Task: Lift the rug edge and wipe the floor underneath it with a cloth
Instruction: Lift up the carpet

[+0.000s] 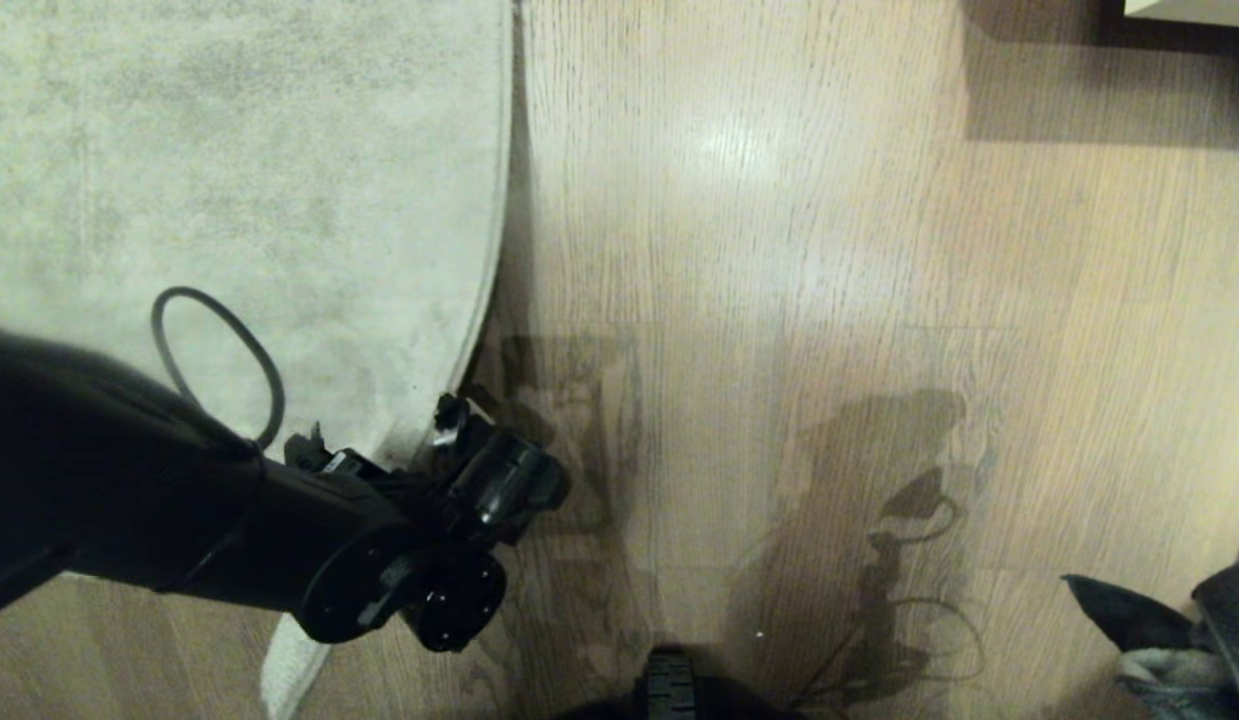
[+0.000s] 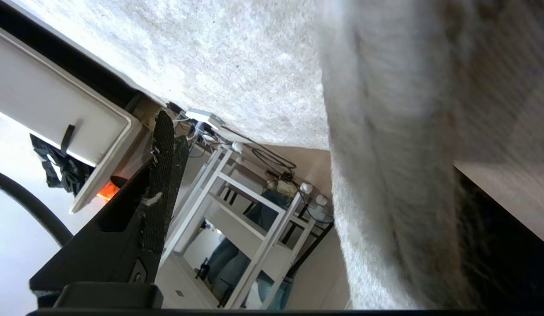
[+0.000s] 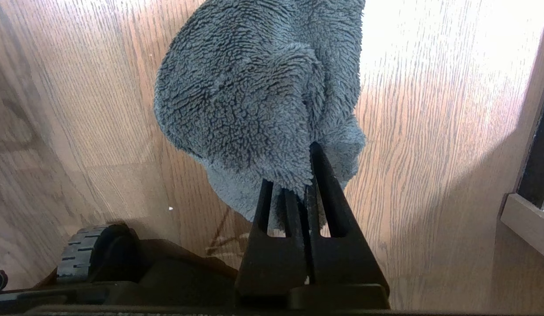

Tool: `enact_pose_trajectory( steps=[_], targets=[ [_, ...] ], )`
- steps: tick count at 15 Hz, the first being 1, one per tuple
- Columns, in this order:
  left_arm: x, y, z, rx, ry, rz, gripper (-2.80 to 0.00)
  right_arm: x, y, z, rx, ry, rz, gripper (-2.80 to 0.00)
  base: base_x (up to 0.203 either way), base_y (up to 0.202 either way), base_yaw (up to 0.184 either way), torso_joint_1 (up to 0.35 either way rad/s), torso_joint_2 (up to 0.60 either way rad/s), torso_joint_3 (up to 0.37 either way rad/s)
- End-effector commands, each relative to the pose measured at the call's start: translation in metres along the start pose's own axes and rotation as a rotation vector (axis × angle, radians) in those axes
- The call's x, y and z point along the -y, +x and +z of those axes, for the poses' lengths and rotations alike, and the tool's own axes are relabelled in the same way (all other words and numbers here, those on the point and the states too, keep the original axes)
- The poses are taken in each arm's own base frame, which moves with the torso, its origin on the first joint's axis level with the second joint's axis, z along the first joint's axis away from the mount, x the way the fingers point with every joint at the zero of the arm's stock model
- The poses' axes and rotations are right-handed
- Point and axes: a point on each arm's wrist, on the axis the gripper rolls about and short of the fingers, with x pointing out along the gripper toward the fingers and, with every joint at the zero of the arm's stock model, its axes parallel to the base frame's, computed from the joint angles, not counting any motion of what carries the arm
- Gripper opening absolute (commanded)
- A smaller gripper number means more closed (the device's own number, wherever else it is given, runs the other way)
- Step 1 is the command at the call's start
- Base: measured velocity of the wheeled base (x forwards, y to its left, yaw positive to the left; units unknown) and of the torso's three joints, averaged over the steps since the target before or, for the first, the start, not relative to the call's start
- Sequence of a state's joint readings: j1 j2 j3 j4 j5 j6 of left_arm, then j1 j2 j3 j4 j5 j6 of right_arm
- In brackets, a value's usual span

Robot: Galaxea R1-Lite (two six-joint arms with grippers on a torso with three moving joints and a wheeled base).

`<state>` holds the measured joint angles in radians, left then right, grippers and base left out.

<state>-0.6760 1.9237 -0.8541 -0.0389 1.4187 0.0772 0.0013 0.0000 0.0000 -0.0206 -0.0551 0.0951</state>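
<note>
So this is the lift step, not the wiping yet: the left gripper (image 1: 449,425) is down at the rug edge (image 1: 494,250) with its jaws spread wide, and in the left wrist view the pale border sits between the two fingers. I can't tell if it's actually touching. The right gripper (image 3: 298,193) hangs over the floor (image 1: 779,250), jaws pressed together and pinching the cloth (image 3: 258,101), well apart from the rug. I'd say next it needs to close on the border and raise it so the cloth can slip under
</note>
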Motion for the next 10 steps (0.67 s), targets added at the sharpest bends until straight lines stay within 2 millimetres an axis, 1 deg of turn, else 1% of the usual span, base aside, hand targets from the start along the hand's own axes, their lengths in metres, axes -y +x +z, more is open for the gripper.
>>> enact_pose_trajectory(
  steps=[1,2,4,5,8,10],
  targets=[
    [-0.004,-0.001,-0.006,0.002,-0.022,0.008,0.00,0.000,0.000,0.000,0.000,0.000,0.001,-2.80,0.000,0.000,0.000,0.000,0.00,0.000],
    [-0.001,0.000,-0.007,0.009,-0.068,0.008,0.00,0.000,0.000,0.000,0.001,0.000,0.002,-2.80,0.000,0.000,0.000,0.000,0.00,0.000],
    [0.014,0.002,-0.009,0.023,-0.143,0.011,0.00,0.000,0.000,0.000,0.000,0.000,0.000,-2.80,0.000,0.000,0.000,0.000,0.00,0.000],
    [0.020,0.000,-0.014,0.031,-0.144,0.012,0.00,0.000,0.000,0.000,0.001,0.000,0.000,-2.80,0.000,0.000,0.000,0.000,0.00,0.000],
    [0.022,-0.002,-0.028,0.033,-0.103,0.011,0.00,0.000,0.000,0.000,-0.001,0.000,0.000,-2.80,0.000,0.000,0.000,0.000,0.00,0.000],
    [0.021,-0.002,-0.032,0.033,-0.102,0.010,0.00,0.000,0.000,0.000,-0.001,0.000,0.000,-2.80,0.000,0.000,0.000,0.000,0.00,0.000]
  ],
)
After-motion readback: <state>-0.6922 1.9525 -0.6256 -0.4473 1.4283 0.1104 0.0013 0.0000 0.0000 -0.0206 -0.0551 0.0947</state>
